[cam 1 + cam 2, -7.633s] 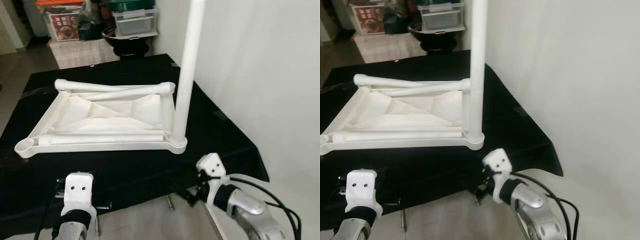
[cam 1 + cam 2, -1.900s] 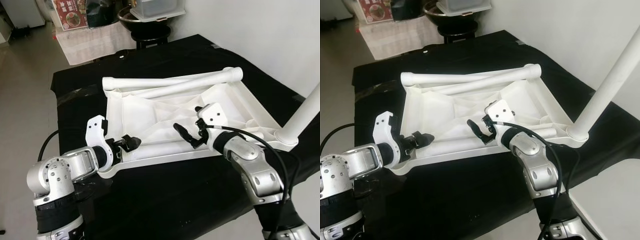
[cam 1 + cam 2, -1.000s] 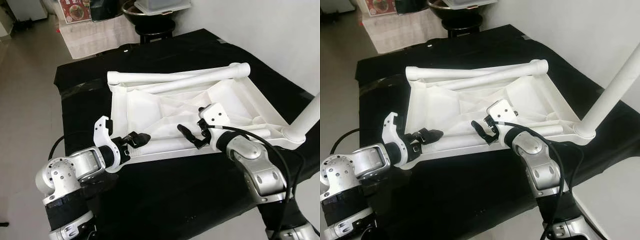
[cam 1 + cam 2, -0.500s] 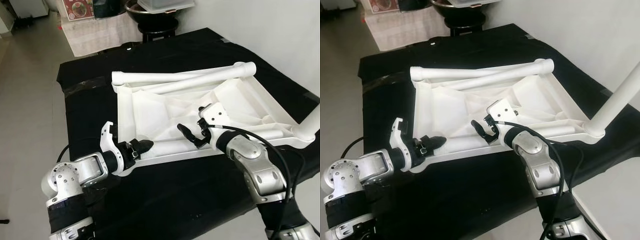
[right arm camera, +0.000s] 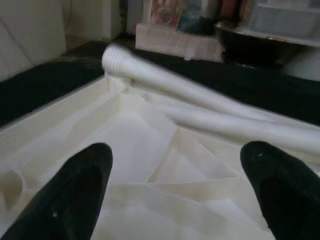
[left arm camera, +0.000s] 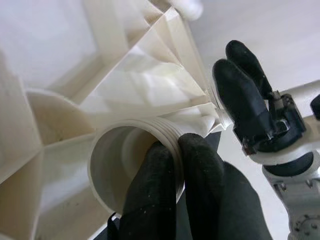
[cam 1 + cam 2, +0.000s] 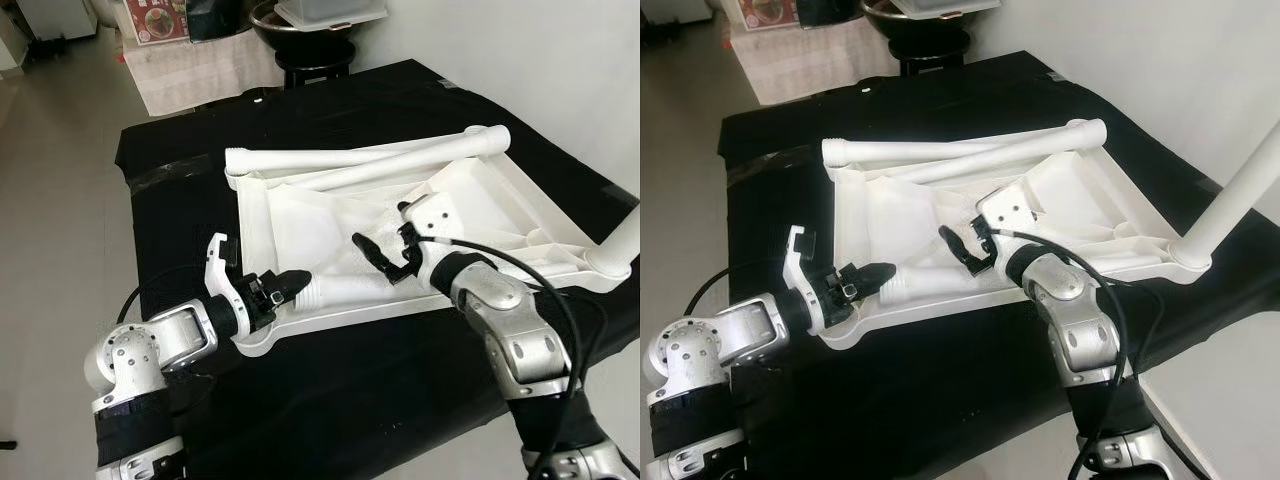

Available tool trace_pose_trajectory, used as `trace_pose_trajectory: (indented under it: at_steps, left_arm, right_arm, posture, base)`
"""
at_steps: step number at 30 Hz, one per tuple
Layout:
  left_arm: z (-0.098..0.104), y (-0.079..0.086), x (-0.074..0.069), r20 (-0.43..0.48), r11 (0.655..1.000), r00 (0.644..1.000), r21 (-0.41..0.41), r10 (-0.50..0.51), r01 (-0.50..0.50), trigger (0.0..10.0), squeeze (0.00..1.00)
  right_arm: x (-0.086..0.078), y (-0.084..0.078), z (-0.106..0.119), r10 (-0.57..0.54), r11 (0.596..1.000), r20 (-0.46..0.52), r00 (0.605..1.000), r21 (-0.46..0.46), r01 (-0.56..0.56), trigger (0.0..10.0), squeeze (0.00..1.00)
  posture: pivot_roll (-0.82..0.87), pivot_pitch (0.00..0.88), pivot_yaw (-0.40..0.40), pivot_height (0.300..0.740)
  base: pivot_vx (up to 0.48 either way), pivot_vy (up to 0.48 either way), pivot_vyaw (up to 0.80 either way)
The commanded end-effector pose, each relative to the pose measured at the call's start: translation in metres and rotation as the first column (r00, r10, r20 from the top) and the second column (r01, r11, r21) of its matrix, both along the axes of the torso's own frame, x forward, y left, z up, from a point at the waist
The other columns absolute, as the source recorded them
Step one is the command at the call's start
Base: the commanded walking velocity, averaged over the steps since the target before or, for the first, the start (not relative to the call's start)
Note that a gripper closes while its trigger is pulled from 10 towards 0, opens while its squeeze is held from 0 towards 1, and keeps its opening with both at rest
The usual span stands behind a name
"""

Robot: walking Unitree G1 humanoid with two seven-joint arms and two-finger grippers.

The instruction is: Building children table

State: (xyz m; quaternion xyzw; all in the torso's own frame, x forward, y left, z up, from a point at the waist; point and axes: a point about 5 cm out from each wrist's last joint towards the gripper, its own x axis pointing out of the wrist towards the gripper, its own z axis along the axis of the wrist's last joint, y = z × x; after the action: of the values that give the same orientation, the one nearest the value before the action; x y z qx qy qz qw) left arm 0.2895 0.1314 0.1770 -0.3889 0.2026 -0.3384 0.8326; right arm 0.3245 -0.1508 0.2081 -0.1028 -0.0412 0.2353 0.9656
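On the black-draped table (image 7: pixel 330 400), the left claw (image 7: pixel 285 287) pinches the threaded end of a loose white leg (image 7: pixel 345 290) at the near left corner of the upturned white tabletop (image 7: pixel 500 200). The right claw (image 7: pixel 378 262) hovers wide over that leg, mid-tabletop.

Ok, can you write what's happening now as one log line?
left gripper: shut on loose leg end | right gripper: open above tabletop | one leg fitted upright
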Motion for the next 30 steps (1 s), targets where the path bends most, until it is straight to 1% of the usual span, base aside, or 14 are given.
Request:
trace_pose_trajectory:
  at_steps: [1,5,6,10,11,12,14,15,17,18,19,21,23,30]
  left_arm:
    - [0.002,0.007,-0.002,0.019,0.999,1.000,0.040,0.023,-0.024,0.0,0.00]
    - [0.025,0.014,-0.006,0.139,1.000,0.990,0.016,0.022,-0.025,0.0,0.00]
    - [0.043,0.023,-0.011,0.229,1.000,0.973,0.001,0.026,-0.026,0.0,0.00]
    - [0.054,0.028,-0.016,0.286,1.000,0.958,-0.004,0.026,-0.026,0.0,0.00]
    - [0.069,0.038,-0.021,0.364,0.999,0.930,-0.008,0.049,-0.049,0.0,0.00]
    - [0.069,0.038,-0.021,0.364,0.999,0.930,-0.008,0.049,-0.049,0.0,0.00]
    - [0.090,0.055,-0.028,0.462,0.993,0.880,-0.031,0.112,-0.110,0.0,0.00]
    - [0.090,0.055,-0.028,0.462,0.993,0.880,-0.031,0.112,-0.110,0.0,0.00]
    - [0.103,0.065,-0.031,0.521,0.984,0.835,-0.081,0.179,-0.160,0.0,0.00]
    - [0.103,0.065,-0.031,0.521,0.984,0.835,-0.081,0.179,-0.160,0.0,0.00]
    - [0.106,0.068,-0.032,0.535,0.978,0.819,-0.109,0.207,-0.176,0.0,0.00]
    - [0.106,0.068,-0.032,0.535,0.978,0.819,-0.109,0.207,-0.176,0.0,0.00]
    - [0.111,0.073,-0.032,0.551,0.953,0.780,-0.216,0.298,-0.211,0.0,0.00]
    - [0.112,0.074,-0.034,0.539,0.926,0.764,-0.316,0.355,-0.207,0.0,0.00]
  right_arm:
    - [-0.001,0.001,0.008,0.017,0.999,0.017,1.000,0.047,-0.018,10.0,0.00]
    - [-0.003,0.002,0.024,0.074,0.969,0.028,0.997,0.234,-0.079,10.0,0.00]
    - [-0.004,0.002,0.037,0.118,0.925,0.049,0.992,0.359,-0.127,10.0,0.00]
    - [-0.005,0.002,0.045,0.148,0.887,0.067,0.987,0.433,-0.162,10.0,0.00]
    - [-0.005,-0.002,0.057,0.180,0.800,0.089,0.980,0.566,-0.198,10.0,0.00]
    - [-0.005,-0.002,0.057,0.180,0.800,0.089,0.980,0.566,-0.198,10.0,0.00]
    - [-0.006,-0.007,0.073,0.244,0.629,0.141,0.959,0.730,-0.268,10.0,0.00]
    - [-0.006,-0.007,0.073,0.244,0.629,0.141,0.959,0.730,-0.268,10.0,0.00]
    - [-0.012,-0.009,0.083,0.317,0.480,0.218,0.923,0.802,-0.354,10.0,0.00]
    - [-0.012,-0.009,0.083,0.317,0.480,0.218,0.923,0.802,-0.354,10.0,0.00]
    - [-0.015,-0.010,0.085,0.341,0.432,0.245,0.908,0.817,-0.383,10.0,0.00]
    - [-0.015,-0.010,0.085,0.341,0.432,0.245,0.908,0.817,-0.383,10.0,0.00]
    - [-0.029,-0.008,0.083,0.444,0.376,0.295,0.846,0.796,-0.474,10.0,0.00]
    - [-0.040,0.002,0.071,0.549,0.398,0.253,0.797,0.759,-0.515,10.0,0.00]
  posture:
    - [-0.04,0.084,0.033,0.740]
    - [-0.04,0.081,0.035,0.740]
    - [-0.04,0.080,0.034,0.740]
    - [-0.04,0.080,0.034,0.740]
    - [-0.02,0.081,0.020,0.740]
    - [-0.02,0.081,0.020,0.740]
    - [-0.02,0.083,0.015,0.740]
    - [-0.02,0.083,0.015,0.740]
    - [-0.02,0.083,0.010,0.740]
    - [-0.02,0.083,0.010,0.740]
    - [-0.02,0.083,0.010,0.740]
    - [-0.02,0.083,0.010,0.740]
    - [-0.02,0.083,0.004,0.740]
    - [-0.02,0.084,0.003,0.740]
  base:
    - [0.000,0.000,0.00]
    - [0.000,0.000,0.00]
    - [0.000,0.000,0.00]
    - [0.000,0.000,0.00]
    - [0.000,0.000,0.00]
    - [0.000,0.000,0.00]
    - [0.000,0.000,0.00]
    - [0.000,0.000,0.00]
    - [0.000,0.000,0.00]
    - [0.000,0.000,0.00]
    - [0.000,0.000,0.00]
    - [0.000,0.000,0.00]
    - [0.000,0.000,0.00]
    - [0.000,0.000,0.00]
